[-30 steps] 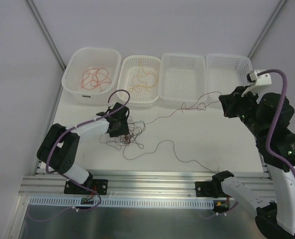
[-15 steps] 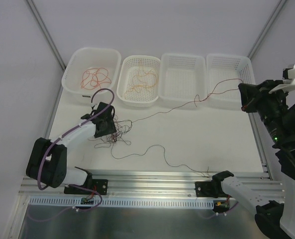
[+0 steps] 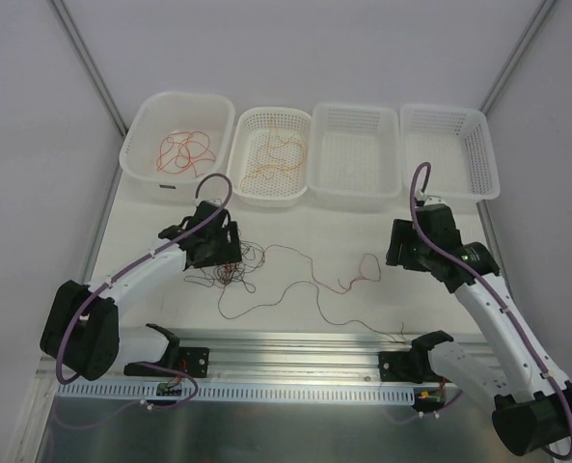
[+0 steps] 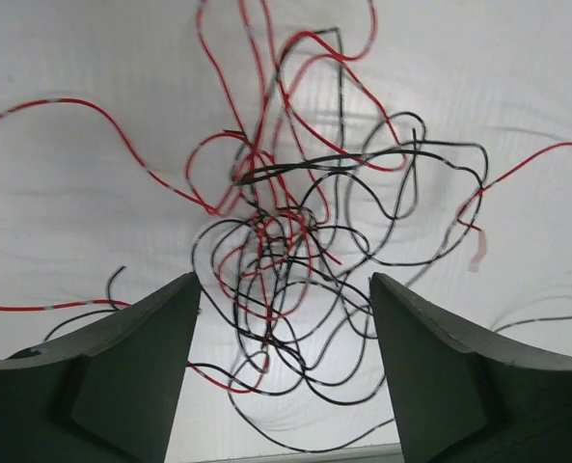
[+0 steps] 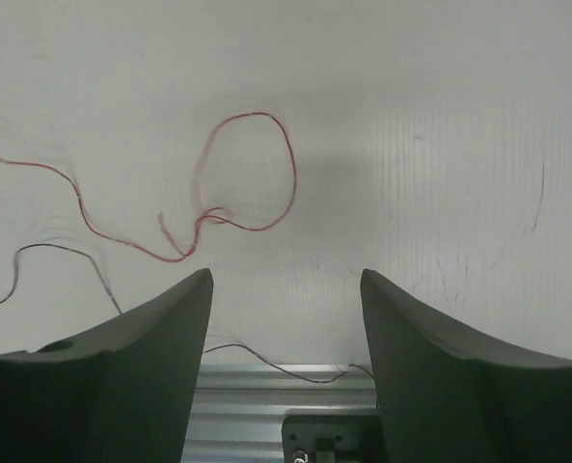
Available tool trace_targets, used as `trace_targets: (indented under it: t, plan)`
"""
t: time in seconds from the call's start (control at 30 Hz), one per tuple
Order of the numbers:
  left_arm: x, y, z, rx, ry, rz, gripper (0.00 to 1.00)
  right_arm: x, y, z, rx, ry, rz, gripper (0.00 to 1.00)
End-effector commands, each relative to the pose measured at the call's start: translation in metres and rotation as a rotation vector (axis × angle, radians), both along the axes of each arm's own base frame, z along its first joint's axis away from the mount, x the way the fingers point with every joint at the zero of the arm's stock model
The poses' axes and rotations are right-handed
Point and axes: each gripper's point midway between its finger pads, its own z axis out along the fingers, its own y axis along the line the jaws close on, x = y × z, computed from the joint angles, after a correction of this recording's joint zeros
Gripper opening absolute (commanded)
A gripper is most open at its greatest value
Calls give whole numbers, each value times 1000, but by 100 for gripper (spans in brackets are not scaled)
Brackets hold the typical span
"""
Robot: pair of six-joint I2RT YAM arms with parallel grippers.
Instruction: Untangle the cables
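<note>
The cables (image 4: 305, 241) lie as a knot of thin red and black wires on the white table, just ahead of my left gripper (image 4: 284, 285), which is open and holds nothing. In the top view the left gripper (image 3: 224, 255) hovers over this tangle (image 3: 226, 276). One long strand leads right from it to a loose red loop (image 3: 367, 268). My right gripper (image 3: 398, 253) is open just right of that loop. The right wrist view shows the red loop (image 5: 252, 174) lying flat ahead of the right gripper (image 5: 286, 280), with nothing between the fingers.
Along the back stand a white tub (image 3: 179, 96) with red wires, a mesh basket (image 3: 271, 113) with orange wires, and two more mesh baskets (image 3: 355, 108) (image 3: 449, 108). A thin black strand (image 3: 363, 328) runs beside the aluminium rail (image 3: 295, 352) at the near edge.
The right gripper opened and let go of the strand it had pulled taut to the far right; it moved down and left. The strand dropped slack onto the table. The left gripper opened wider.
</note>
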Motion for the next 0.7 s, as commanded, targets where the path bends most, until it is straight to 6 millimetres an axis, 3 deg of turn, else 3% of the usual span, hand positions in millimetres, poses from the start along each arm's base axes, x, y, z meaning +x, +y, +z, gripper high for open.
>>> trace_targets:
  t: [0.0,0.03,0.1,0.3,0.4,0.43,0.53,0.57,0.63,0.67]
  plan:
    - [-8,-19,5,-41,11,-83,73,-3,-25,-25,-63,48,-166,69]
    - [-12,-26,7,-43,4,-109,76,-4,-26,-30,-88,57,-144,72]
    - [-14,-29,8,-43,-3,-123,78,4,-5,-31,-61,43,-8,78]
    - [-13,-22,10,-24,-29,-86,82,21,86,-3,35,-48,440,79]
    - [-11,-21,10,-20,-35,-76,82,31,132,-9,40,-51,620,79]
    - [-10,-20,8,-13,-30,-69,82,37,149,-21,57,-20,668,78]
    - [-7,-18,3,-1,-24,-38,82,54,176,-26,59,-26,733,77]
    - [-6,-18,2,-2,-23,-28,82,57,184,-43,53,20,751,77]
    - [-5,-20,-2,-4,-13,-18,82,65,201,-48,66,25,789,76]
    - [-4,-20,-4,-8,-12,-13,82,67,209,-66,73,72,806,76]
